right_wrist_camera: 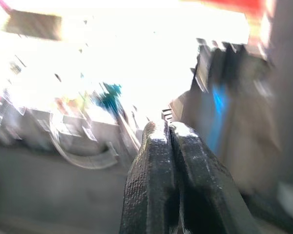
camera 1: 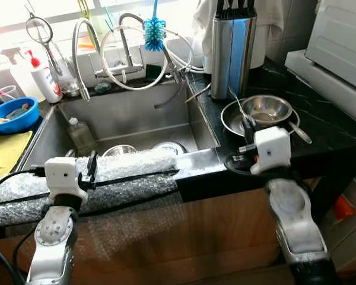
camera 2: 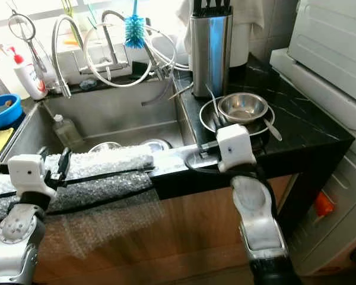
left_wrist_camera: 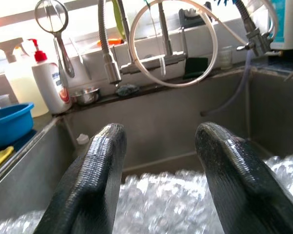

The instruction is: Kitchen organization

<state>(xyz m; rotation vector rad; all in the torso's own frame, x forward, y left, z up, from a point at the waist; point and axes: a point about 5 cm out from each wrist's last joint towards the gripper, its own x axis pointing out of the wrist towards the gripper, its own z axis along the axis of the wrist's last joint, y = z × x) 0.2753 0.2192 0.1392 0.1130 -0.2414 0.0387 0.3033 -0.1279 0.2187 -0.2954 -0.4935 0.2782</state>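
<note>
A small steel bowl (camera 1: pixel 266 108) rests inside a wider steel dish (camera 1: pixel 231 120) on the black counter, with a spoon (camera 1: pixel 299 133) leaning out of it. My right gripper (camera 1: pixel 248 127) hovers at the dish's near rim; in the right wrist view its fingers (right_wrist_camera: pixel 158 170) are pressed together with a thin metal utensil held between them. My left gripper (camera 1: pixel 92 168) is open above a strip of bubble wrap (camera 1: pixel 133 172) that lies along the sink's front edge, with both fingers (left_wrist_camera: pixel 100 165) spread wide. Two steel bowls (camera 1: pixel 120 151) and a plastic bottle (camera 1: pixel 81 135) lie in the sink (camera 1: pixel 136 113).
A steel knife block (camera 1: pixel 231 50) stands behind the dish. Faucets, hoses and a blue brush (camera 1: pixel 155 32) crowd the back of the sink. At left are a soap bottle (camera 1: pixel 44 77), a blue bowl (camera 1: pixel 12 114) and a yellow cloth (camera 1: pixel 6 151). A white appliance (camera 1: pixel 338 47) bounds the right.
</note>
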